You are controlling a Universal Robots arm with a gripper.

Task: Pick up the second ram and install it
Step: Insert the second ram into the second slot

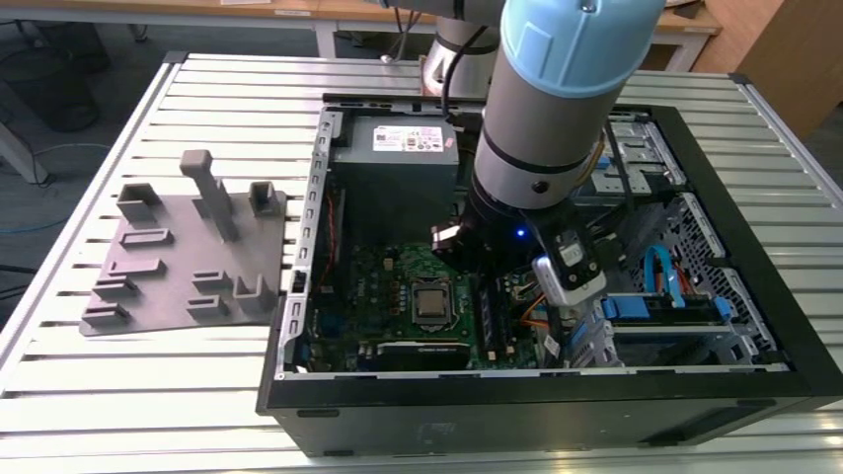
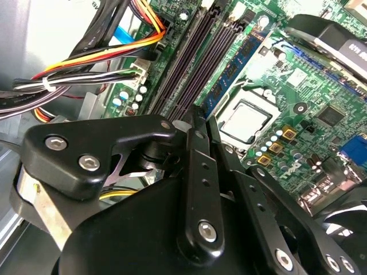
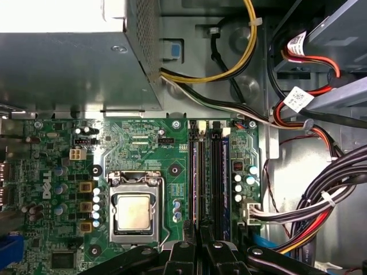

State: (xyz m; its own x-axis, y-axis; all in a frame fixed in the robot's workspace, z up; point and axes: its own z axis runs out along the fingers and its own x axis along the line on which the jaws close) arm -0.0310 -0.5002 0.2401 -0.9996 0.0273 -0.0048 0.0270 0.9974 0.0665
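The tool (image 3: 200, 230) hangs low inside the computer case (image 1: 737, 390), right over the memory slots (image 3: 209, 172); it is most likely clamped on something. One board, likely the second ram (image 3: 227, 172), stands in the processor-side slot, so this looks like seating, which calls for a straight, even press

Lab or workshop: slatted aluminium worktable (image 1: 158, 395), open computer case (image 1: 737, 257), grey fixture (image 1: 185, 252), wooden benches (image 1: 237, 15) behind.

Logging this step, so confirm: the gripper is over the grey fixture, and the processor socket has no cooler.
Wrong place: the first wrist view shows the gripper over the memory slots beside the processor socket, which has no cooler. The grey fixture sits outside the case.
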